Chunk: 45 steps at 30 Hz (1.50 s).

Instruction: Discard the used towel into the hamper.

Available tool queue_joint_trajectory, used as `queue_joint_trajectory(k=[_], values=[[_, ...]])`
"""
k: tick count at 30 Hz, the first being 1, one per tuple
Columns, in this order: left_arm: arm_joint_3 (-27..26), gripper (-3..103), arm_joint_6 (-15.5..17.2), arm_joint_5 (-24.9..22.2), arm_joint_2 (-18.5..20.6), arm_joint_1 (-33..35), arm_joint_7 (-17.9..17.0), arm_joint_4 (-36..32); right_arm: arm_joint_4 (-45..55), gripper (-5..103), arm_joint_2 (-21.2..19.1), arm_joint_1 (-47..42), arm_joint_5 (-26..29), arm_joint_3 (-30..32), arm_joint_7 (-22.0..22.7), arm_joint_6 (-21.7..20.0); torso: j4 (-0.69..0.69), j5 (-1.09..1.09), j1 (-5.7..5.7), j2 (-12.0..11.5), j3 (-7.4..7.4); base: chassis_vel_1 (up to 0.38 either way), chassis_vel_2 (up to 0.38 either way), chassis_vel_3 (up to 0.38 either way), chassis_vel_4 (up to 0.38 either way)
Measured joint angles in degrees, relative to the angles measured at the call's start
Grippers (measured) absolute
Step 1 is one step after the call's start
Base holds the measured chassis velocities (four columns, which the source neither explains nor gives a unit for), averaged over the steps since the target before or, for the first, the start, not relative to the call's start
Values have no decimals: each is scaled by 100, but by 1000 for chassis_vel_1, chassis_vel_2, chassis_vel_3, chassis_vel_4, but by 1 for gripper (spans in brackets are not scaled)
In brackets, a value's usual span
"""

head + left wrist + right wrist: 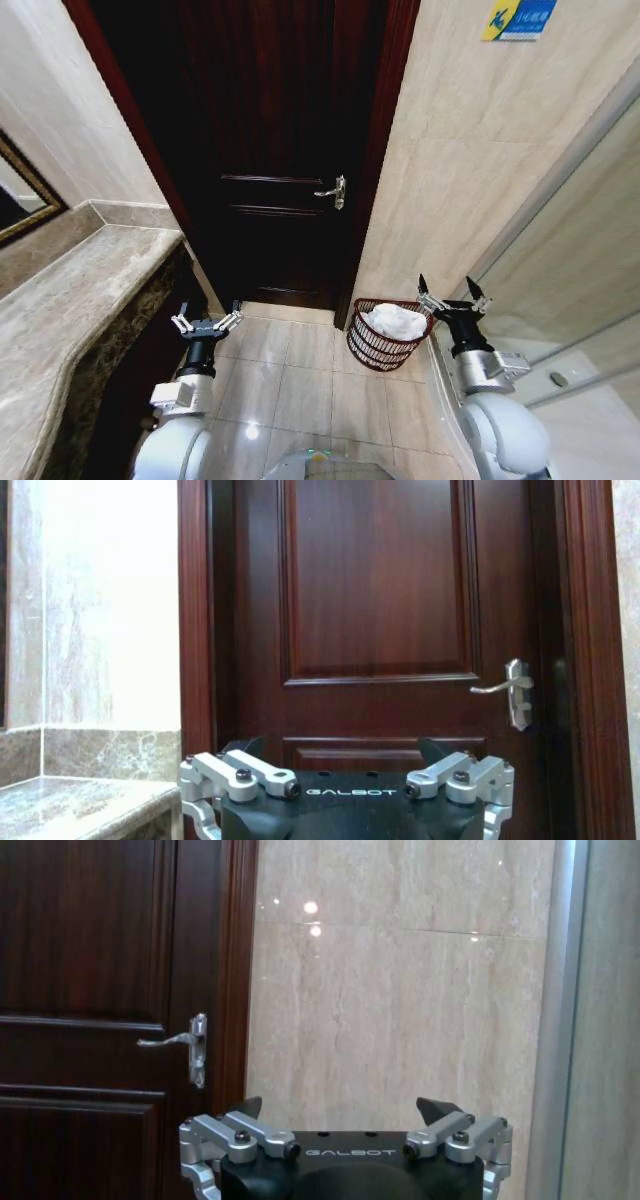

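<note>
The hamper (380, 345), a round dark red-brown wire-mesh basket, stands on the tiled floor by the wall to the right of the door. A crumpled white towel (394, 320) lies inside it, filling the top. My right gripper (453, 290) is held up just right of the hamper's rim, fingers spread open and empty. Over on the left, beside the marble counter, my left gripper (207, 321) is raised, open and empty. Each wrist view shows its own gripper's (345, 744) (345, 1104) dark fingertips apart with nothing between them.
A dark wooden door (270, 150) with a silver lever handle (333, 191) is shut ahead. A marble counter (70, 310) runs along the left with a framed mirror (20, 200) above. Tiled wall and a glass partition (580, 260) close the right. Open floor tiles (290, 380) lie between.
</note>
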Motion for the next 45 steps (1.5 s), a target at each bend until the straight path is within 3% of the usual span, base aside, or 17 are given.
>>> queue_joint_trajectory(k=[40,45], values=[[30,100,-1,0,-46,34,139,-49,-1,100,-15,-112,-195,-50,-3,193,1,0,580,1274,689,0,0,0,0],[102,100,-210,25,-59,30,-9,64,-6,100,-30,-169,-183,-25,-3,228,0,0,661,1449,783,0,0,0,0]])
